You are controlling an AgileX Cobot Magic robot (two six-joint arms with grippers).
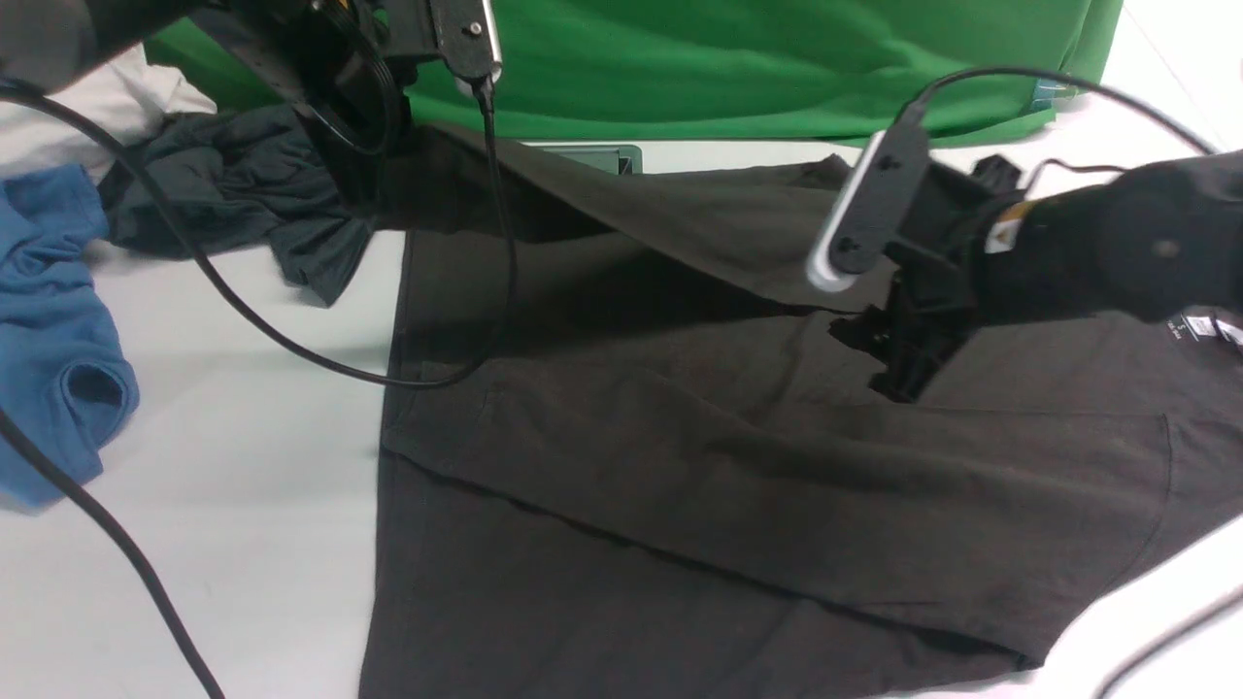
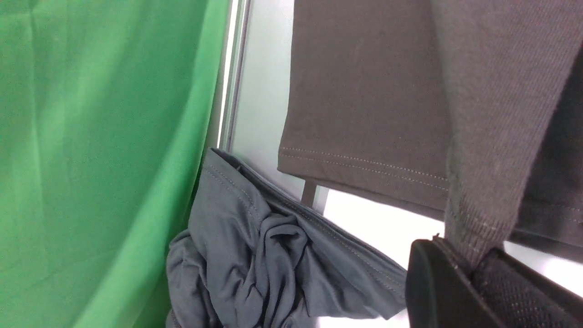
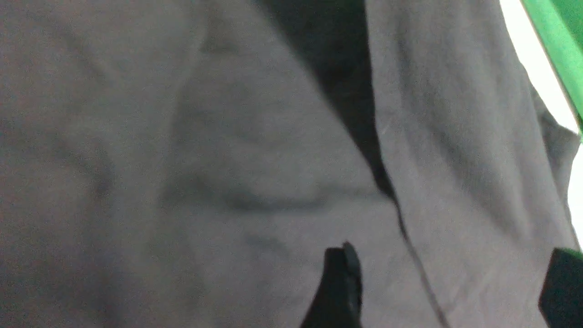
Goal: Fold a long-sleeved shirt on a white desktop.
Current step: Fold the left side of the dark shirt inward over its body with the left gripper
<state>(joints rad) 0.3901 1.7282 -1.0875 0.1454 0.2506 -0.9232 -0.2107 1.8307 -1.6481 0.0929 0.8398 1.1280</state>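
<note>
Shirt (image 1: 621, 505) shows small white unreadable print; left gripper (image 2: 469, 269) pinches its sleeve, right gripper (image 3: 442, 278) wide.

A blue garment (image 1: 58, 330) lay at the far left, its rolled opening facing out. Beside it, a crumpled dark grey garment (image 1: 243, 189) lay near a white cloth (image 1: 107, 102). A green cloth (image 1: 719, 68) spread across the back, softly creased.

Dark brownish-black all over for the shirt (image 1: 602, 544) (white print near the neck), blue for the bundle (image 1: 49, 311), green for the backdrop (image 1: 680, 68).
</note>
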